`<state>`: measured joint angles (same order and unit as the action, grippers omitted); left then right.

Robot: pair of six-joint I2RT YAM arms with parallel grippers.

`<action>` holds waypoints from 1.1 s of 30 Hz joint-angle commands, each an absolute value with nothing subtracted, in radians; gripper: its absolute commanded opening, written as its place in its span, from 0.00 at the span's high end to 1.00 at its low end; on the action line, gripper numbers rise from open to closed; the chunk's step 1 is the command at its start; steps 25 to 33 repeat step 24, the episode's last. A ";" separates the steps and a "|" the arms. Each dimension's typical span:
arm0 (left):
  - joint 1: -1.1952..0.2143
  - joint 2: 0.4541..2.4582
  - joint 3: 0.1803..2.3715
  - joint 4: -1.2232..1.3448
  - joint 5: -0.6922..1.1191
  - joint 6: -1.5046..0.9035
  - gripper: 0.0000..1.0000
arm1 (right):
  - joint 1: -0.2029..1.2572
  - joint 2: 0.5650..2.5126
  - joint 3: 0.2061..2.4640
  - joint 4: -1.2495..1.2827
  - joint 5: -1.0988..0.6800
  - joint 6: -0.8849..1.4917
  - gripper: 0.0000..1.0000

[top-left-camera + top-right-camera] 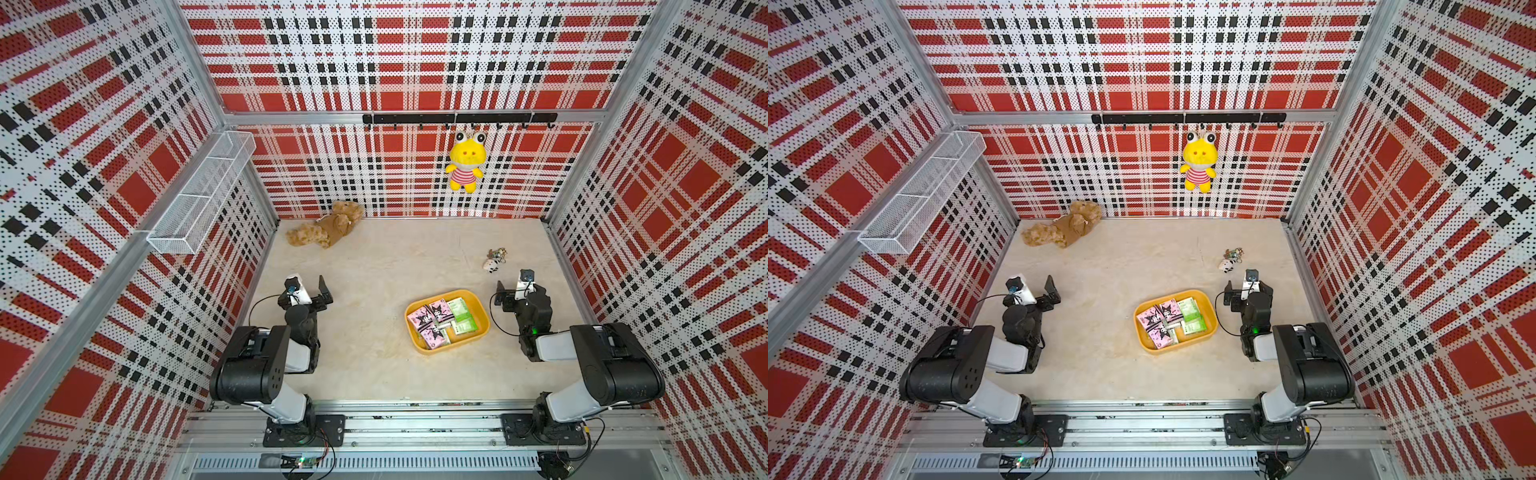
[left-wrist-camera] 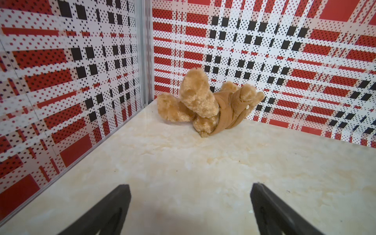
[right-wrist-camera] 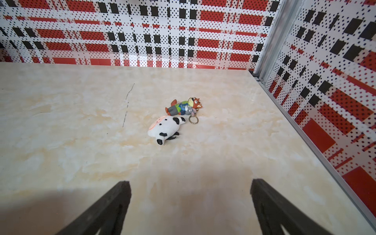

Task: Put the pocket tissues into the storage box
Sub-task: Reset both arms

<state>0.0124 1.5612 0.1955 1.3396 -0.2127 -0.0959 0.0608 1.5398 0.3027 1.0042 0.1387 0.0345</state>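
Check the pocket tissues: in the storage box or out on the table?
In. Pink and green pocket tissues lie inside the yellow storage box; both top views show none loose on the table.

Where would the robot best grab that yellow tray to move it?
Probably the thin upright rim of the storage box, at the short end nearest the right gripper, coming from above with one finger each side; the pocket tissues leave a bare strip there.
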 commanded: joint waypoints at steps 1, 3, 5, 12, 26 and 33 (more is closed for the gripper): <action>0.004 1.564 0.199 1.390 -0.216 -0.069 0.01 | 0.051 1.543 0.311 1.059 0.116 0.038 0.00; -0.003 1.564 0.199 1.388 -0.229 -0.062 0.01 | 0.048 1.544 0.312 1.059 0.112 0.039 0.00; -0.022 1.568 0.211 1.377 -0.247 -0.046 0.01 | 0.048 1.543 0.311 1.060 0.110 0.041 0.00; -0.058 1.564 0.212 1.368 -0.313 -0.020 0.01 | 0.043 1.541 0.314 1.052 0.101 0.043 0.00; -0.029 1.569 0.221 1.358 -0.248 -0.032 0.01 | 0.043 1.541 0.313 1.054 0.100 0.044 0.00; -0.029 1.569 0.221 1.358 -0.248 -0.032 0.01 | 0.043 1.541 0.313 1.054 0.100 0.044 0.00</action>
